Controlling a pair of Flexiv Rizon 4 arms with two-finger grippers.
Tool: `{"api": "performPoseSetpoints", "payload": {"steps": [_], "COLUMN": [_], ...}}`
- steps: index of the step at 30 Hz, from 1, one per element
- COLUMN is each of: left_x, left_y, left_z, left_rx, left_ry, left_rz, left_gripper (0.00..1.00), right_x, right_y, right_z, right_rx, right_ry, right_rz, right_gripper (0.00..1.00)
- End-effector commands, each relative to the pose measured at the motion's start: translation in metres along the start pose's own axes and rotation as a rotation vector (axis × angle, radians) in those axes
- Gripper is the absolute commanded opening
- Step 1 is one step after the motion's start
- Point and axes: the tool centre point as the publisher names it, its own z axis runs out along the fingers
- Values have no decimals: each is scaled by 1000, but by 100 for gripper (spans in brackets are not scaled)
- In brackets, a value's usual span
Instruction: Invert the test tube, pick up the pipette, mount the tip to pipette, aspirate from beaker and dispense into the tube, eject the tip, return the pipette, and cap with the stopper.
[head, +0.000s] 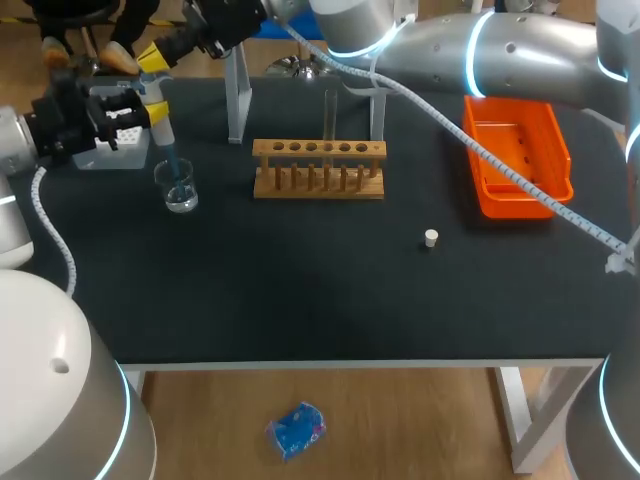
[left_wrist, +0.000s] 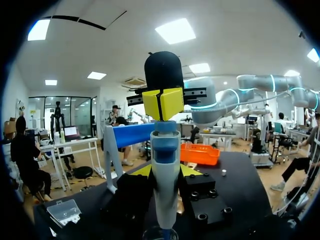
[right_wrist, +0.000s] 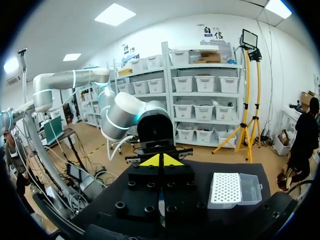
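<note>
One each: pipette (head: 160, 125), beaker (head: 178, 187), rack (head: 319, 168) (one tube (head: 330, 115) upright), stopper (head: 431, 238), orange tray (head: 553, 140), tip box (right_wrist: 249, 189).

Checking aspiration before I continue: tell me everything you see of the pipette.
The pipette, white and blue plastic by its look, stands upright over the beaker, its tip down inside the glass. The left gripper clamps its body from two sides; the right gripper, fingers together, rests on its top.

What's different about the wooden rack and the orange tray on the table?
The wooden rack is brown, mid-table, with a row of holes on top; the orange tray is a low open box at the right. The rack holds an upright test tube; the tray lies partly under the right arm. Both rest on the black table.
</note>
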Motion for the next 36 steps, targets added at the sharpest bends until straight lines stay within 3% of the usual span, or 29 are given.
{"api": "performPoseSetpoints", "payload": {"steps": [1,31,32,33,36], "left_x": [-2,-2,-2,-2,-2], "left_y": [-3,-3,-3,-3,-3], "left_z": [0,0,0,0,0], "left_rx": [0,0,0,0,0], "left_ry": [4,4,4,4,4], "left_rz": [0,0,0,0,0], "left_gripper": [0,0,0,0,0], "right_x": [0,7,9,13,25], "right_y": [5,37,37,38,38], "right_z": [-3,-19,-21,-23,-30], "right_rx": [15,28,30,34,53], "right_ry": [0,-18,-20,-26,-49], "right_rz": [-6,-78,-73,-68,-58], "right_gripper": [0,0,38,100,100]}}
